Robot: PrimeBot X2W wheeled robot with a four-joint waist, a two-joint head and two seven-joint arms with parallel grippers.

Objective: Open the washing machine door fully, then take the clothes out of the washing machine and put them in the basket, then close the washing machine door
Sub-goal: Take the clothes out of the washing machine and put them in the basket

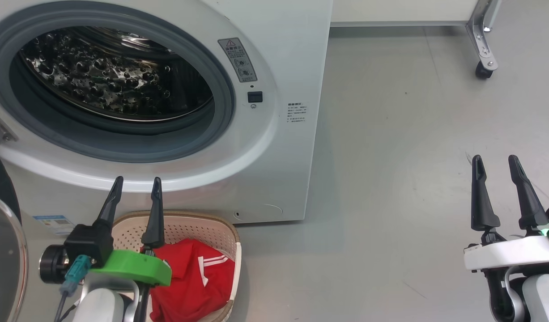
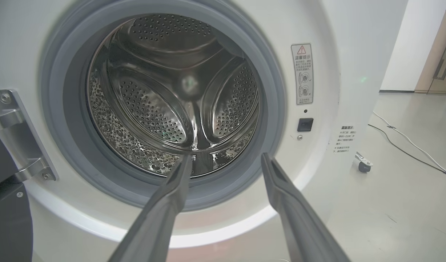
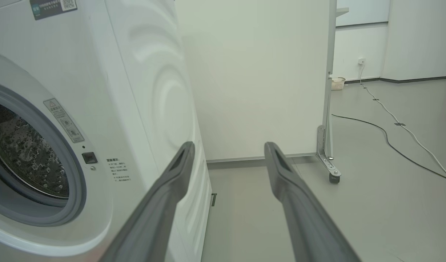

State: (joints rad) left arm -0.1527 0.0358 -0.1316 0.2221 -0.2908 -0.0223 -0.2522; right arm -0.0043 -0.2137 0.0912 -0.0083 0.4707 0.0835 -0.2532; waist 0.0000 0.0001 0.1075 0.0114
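Bright even light; glare inside washing machine (image 2: pixel 179 87); wrist-view edges bowed.

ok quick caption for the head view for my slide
Empty drum, clothes in the basket before the machine, door open; left pincer and right pincer open, holding nothing.
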